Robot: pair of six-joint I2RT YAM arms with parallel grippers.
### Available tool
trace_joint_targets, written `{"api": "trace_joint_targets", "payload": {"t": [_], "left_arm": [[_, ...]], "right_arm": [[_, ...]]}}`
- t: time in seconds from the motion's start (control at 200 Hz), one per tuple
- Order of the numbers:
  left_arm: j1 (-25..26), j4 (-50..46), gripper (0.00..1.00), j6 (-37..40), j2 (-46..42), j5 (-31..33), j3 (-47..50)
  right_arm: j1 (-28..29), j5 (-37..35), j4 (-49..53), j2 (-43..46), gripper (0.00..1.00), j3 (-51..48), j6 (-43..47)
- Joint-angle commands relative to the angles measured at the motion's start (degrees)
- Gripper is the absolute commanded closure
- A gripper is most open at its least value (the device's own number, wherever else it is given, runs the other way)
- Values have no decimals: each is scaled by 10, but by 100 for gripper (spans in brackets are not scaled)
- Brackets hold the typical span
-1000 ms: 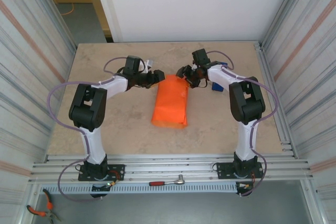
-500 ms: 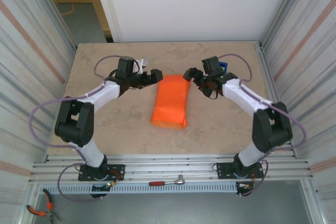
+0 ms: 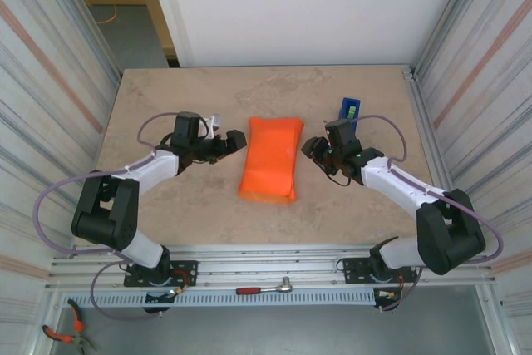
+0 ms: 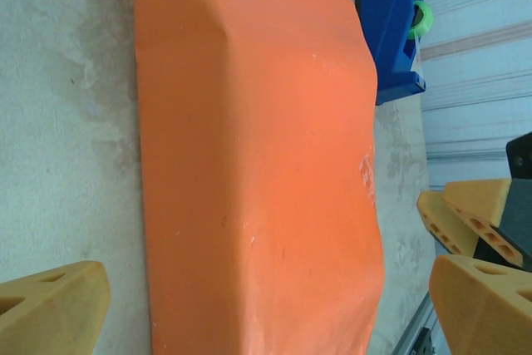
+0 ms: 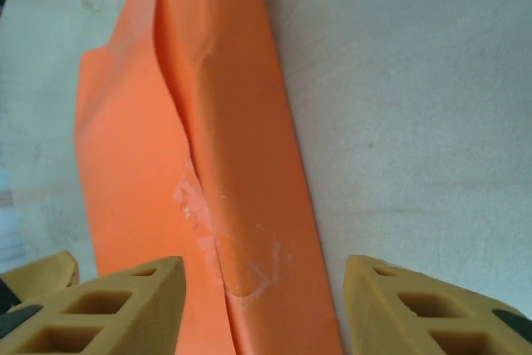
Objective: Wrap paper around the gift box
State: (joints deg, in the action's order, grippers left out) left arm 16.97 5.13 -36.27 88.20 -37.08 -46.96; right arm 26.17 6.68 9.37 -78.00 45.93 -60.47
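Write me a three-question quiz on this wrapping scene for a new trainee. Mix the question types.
1. True or false: the left gripper is clamped on the orange paper.
2. Where does the blue tape dispenser stand? A: by the left arm's base. B: right of the paper, farther back than the right gripper. C: on top of the paper.
3. In the right wrist view, what lies across the paper's seam?

Key:
1. False; its jaws are open and it sits beside the paper.
2. B.
3. Clear tape.

Taped paper (image 5: 216, 122) (seam up) beside R gripper (image 5: 262, 288), jaws apart.
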Motion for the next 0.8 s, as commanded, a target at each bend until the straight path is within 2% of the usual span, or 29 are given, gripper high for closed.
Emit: {"api": "trace_joint_targets", "payload": {"t": [0.0,0.085,0.22,0.376,0.551,0.797], "left_arm": [[10,37,1,-3,4,-25,4],[19,42,1,-3,7,-21,5],[30,47,1,-5,13,-8,10],[50,59,1,-14,29,8,11],[81,74,1,-24,45,24,7],[90,42,1,-8,25,40,-4]], "right_arm": [[-3,6,1,-33,67,29,1],[0,-12,37,-68,76,64,9],[4,-39,70,-119,80,98,12],[6,-34,85,-175,80,135,26],[8,14,76,-226,78,178,59],[1,50,83,-239,74,211,89]]}}
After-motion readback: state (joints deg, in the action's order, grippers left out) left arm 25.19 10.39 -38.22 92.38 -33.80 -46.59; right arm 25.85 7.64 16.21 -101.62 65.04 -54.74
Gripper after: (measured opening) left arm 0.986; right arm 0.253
